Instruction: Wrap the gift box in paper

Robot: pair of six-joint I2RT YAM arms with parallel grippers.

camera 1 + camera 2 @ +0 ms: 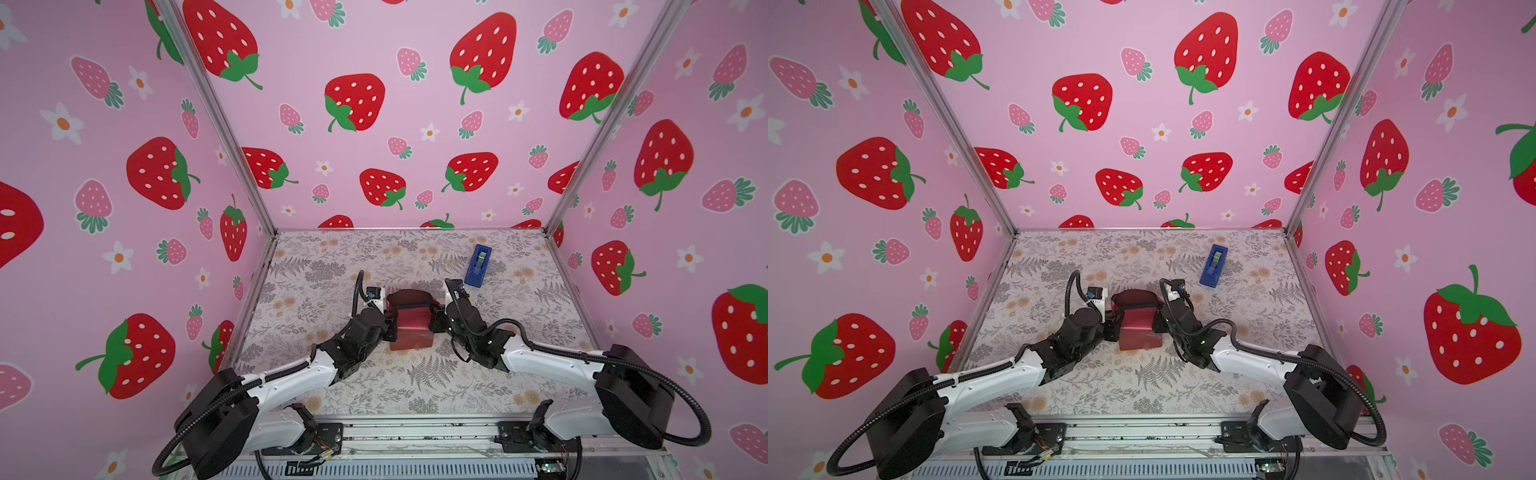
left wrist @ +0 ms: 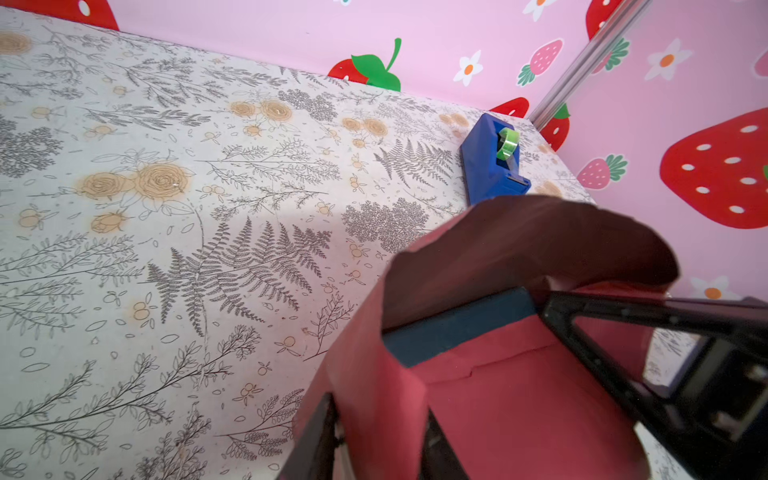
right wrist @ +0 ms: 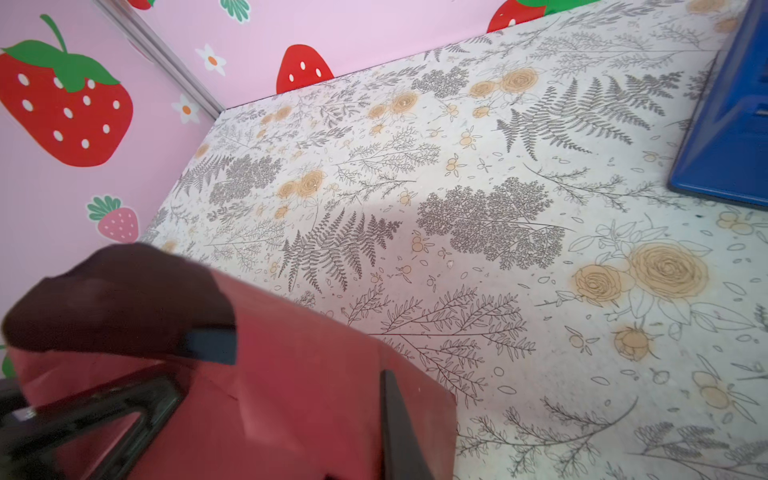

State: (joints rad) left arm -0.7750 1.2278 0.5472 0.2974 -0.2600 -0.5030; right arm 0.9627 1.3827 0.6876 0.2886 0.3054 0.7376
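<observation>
Walls of strawberry print enclose floral tabletop holding the paper.

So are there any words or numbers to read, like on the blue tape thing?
None can be read.
Tape dispenser: no label shows.
Paper, box: plain.
Dark mark on the right arm's white wrist block: too blurred to read.

Blue tape dispenser with green roll on floral tabletop, far right, before strawberry-print pink walls.
</observation>
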